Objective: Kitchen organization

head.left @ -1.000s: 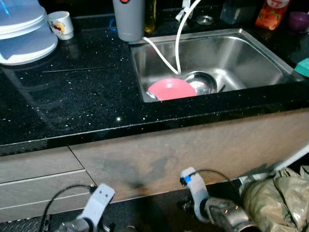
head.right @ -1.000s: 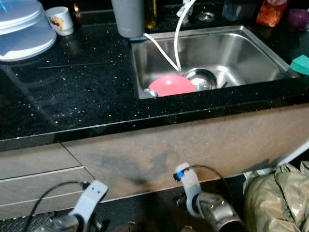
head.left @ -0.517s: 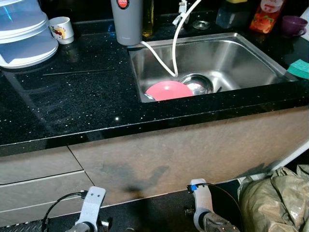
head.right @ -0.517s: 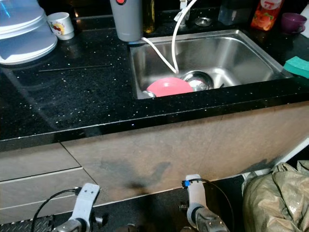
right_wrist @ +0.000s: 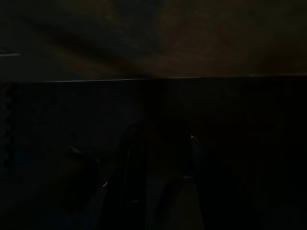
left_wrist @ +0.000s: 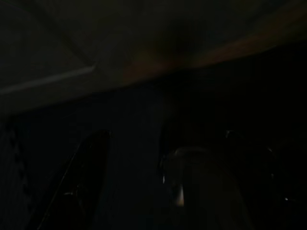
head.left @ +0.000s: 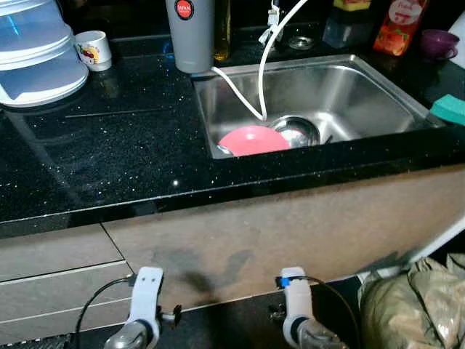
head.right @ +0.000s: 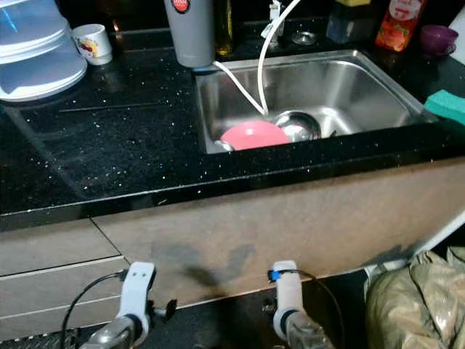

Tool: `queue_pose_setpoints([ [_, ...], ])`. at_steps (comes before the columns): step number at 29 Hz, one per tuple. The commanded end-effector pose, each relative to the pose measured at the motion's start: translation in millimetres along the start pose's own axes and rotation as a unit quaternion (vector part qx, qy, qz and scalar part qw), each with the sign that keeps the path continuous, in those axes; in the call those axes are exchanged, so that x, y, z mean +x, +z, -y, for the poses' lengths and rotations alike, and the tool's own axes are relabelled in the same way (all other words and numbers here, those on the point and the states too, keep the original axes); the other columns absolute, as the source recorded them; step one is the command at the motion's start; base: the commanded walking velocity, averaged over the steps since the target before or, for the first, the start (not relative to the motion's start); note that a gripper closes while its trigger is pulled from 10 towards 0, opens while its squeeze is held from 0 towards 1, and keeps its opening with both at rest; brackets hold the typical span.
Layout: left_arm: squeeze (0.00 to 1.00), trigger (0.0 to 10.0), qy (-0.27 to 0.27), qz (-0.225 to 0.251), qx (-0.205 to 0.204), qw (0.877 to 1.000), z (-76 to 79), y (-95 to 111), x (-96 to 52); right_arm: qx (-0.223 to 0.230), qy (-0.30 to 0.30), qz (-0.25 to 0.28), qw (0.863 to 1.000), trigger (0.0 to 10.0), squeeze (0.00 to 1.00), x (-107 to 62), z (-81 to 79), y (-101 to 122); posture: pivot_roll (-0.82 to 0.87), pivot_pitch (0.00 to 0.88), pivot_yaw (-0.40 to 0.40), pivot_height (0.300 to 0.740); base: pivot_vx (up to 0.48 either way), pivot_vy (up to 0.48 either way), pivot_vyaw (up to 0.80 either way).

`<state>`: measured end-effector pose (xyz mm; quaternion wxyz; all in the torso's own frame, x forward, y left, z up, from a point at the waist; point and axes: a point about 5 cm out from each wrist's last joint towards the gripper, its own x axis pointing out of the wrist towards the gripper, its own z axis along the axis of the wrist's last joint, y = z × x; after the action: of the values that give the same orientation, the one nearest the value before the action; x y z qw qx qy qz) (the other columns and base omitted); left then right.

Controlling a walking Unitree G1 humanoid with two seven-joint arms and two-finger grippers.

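Note:
A steel sink (head.left: pixel 363 94) is set into the black speckled counter (head.left: pixel 109 153). A pink bowl (head.left: pixel 254 139) lies upside down in it beside a steel bowl (head.left: pixel 298 129), and a white hose (head.left: pixel 265 65) runs down into the basin. My left arm (head.left: pixel 145 294) and right arm (head.left: pixel 294 302) hang idle below the counter, in front of the cabinet. My left gripper (left_wrist: pixel 124 177) and right gripper (right_wrist: pixel 160 177) are only dark shapes in the wrist views.
A grey tumbler (head.left: pixel 190 33), a white mug (head.left: pixel 94 49) and a stacked white container (head.left: pixel 36 58) stand at the back left. An orange bottle (head.left: pixel 398 27), a purple cup (head.left: pixel 438 42) and a green sponge (head.left: pixel 452 109) sit to the right. A crumpled bag (head.left: pixel 414 305) lies on the floor.
The whole picture has shifted, so the camera has moved. Both arms have sunk lower in the view and now hang straighter; the silver part of the right arm is still in sight at the bottom.

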<state>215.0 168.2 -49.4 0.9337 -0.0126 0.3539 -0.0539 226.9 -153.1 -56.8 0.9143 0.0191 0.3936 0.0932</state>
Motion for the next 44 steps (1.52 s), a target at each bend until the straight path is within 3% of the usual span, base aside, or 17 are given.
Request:
queue_pose_setpoints([
  [1,0.0,10.0,0.001,-0.011,-0.004,1.0,-2.2,-8.8,-2.2,0.001,0.001,-0.007,1.0,10.0,0.0,-0.3,-1.1,-6.4,0.02,0.138,0.006,0.74,0.0,0.0,0.8],
  [6,0.0,10.0,0.008,-0.004,-0.01,1.0,-5.6,-7.8,-2.2,0.021,-0.017,-0.004,1.0,10.0,0.0,-1.3,5.0,-8.0,0.02,0.139,0.009,0.74,0.0,0.0,0.32],
  [17,0.0,10.0,-0.002,0.004,-0.006,1.0,-4.0,-6.1,-1.4,0.012,-0.017,-0.003,1.0,10.0,0.0,-1.5,6.1,-8.8,0.02,0.132,0.011,0.74,0.0,0.0,0.0],
  [23,0.0,10.0,-0.006,-0.005,0.01,1.0,-1.0,-6.3,0.7,0.01,-0.018,-0.002,1.0,10.0,0.0,-1.6,6.5,-9.2,0.01,0.127,0.011,0.74,0.0,-0.48,0.0],
  [27,0.0,10.0,0.004,-0.002,-0.018,1.0,-0.3,-5.8,1.2,0.009,-0.019,-0.002,1.0,10.0,0.0,-1.8,7.0,-9.3,0.01,0.124,0.009,0.74,0.0,-0.12,0.0],
  [44,0.0,10.0,0.004,0.016,-0.022,1.0,-4.5,-1.6,0.8,-0.01,-0.012,0.003,1.0,10.0,0.0,-0.3,4.2,-5.0,0.01,0.125,0.006,0.74,0.0,0.0,0.0],
])
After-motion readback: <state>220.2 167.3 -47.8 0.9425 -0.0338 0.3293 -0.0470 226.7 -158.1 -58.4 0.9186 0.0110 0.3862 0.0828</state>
